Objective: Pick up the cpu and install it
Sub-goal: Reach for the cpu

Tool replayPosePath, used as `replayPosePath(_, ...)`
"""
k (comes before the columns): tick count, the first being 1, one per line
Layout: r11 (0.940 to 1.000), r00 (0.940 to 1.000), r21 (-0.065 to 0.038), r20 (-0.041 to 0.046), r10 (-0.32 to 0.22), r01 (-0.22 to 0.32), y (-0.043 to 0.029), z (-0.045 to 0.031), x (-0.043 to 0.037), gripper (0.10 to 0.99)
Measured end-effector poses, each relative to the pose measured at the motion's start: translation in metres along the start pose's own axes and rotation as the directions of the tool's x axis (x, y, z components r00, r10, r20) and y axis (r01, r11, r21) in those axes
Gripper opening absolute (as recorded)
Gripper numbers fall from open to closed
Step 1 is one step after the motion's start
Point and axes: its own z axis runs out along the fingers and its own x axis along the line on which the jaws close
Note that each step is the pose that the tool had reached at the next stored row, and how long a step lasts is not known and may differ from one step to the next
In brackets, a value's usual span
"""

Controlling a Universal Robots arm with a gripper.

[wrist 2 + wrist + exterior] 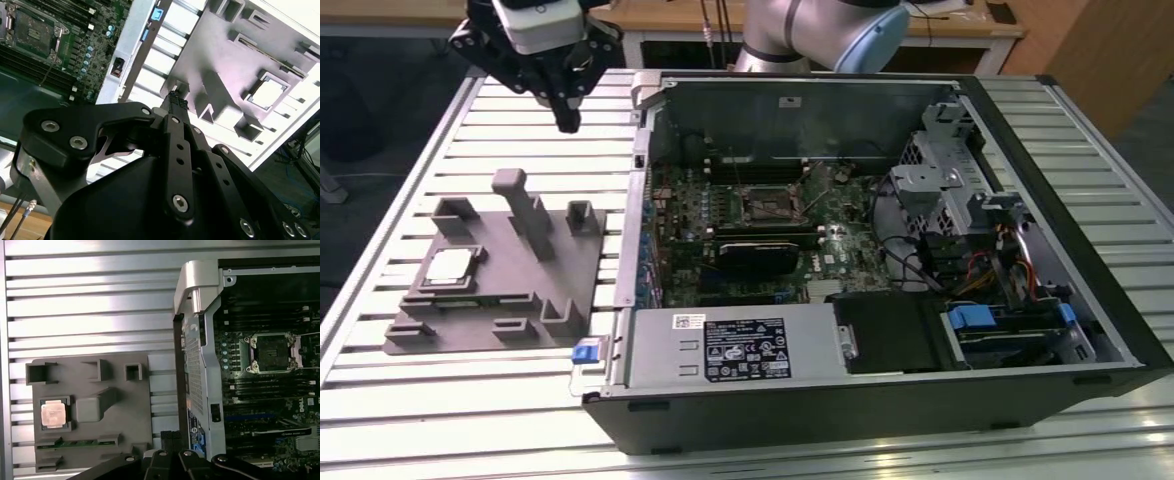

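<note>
The cpu point(450, 266) is a small square chip with a shiny metal top, lying flat in a pocket of the gray fixture tray point(520, 300) on the exterior view's left. Both wrist views show it in that pocket, cpu point(267, 93) and cpu point(53, 414). My gripper point(567, 122) hangs high above the slatted table, behind the tray and well away from the chip. Its fingers are shut together with nothing between them, and they meet at a point in the second wrist view, gripper point(175, 96). The bare socket point(767, 206) sits on the motherboard inside the open case, socket point(272, 353).
The open computer case point(1041, 200) fills the middle and the exterior view's right, with a black heatsink block point(754, 256), drive cages and cables inside. Upright posts point(520, 205) rise from the tray. The case's metal corner flange point(197, 282) stands between tray and motherboard.
</note>
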Motion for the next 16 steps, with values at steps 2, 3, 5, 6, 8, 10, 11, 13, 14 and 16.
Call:
replayPosePath(2,1.0000,1.0000,0.000,-0.0001,0.000,0.000,-0.0002,0.0003,0.0030,0.106)
replayPosePath(3,1.0000,1.0000,0.000,0.0000,0.000,0.000,-0.0003,0.0004,0.0046,0.106)
replayPosePath(5,1.0000,1.0000,0.000,0.0000,0.000,0.000,-0.0005,0.0007,0.0079,0.106)
replayPosePath(6,1.0000,1.0000,0.000,0.0001,0.000,0.000,-0.0006,0.0009,0.0096,0.106)
replayPosePath(8,1.0000,1.0000,0.000,0.0000,0.001,-0.001,-0.0008,0.0011,0.0133,0.106)
replayPosePath(10,1.0000,1.0000,0.000,0.0000,0.001,-0.001,-0.0011,0.0012,0.0168,0.106)
replayPosePath(11,1.0000,1.0000,0.000,0.0000,0.001,-0.001,-0.0012,0.0013,0.0185,0.106)
replayPosePath(13,1.0000,1.0000,0.000,0.0000,0.001,-0.001,-0.0014,0.0014,0.0219,0.106)
replayPosePath(14,1.0000,1.0000,0.000,0.0000,0.001,-0.001,-0.0016,0.0015,0.0237,0.106)
replayPosePath(16,1.0000,1.0000,0.000,0.0000,0.001,-0.001,-0.0018,0.0017,0.0273,0.106)
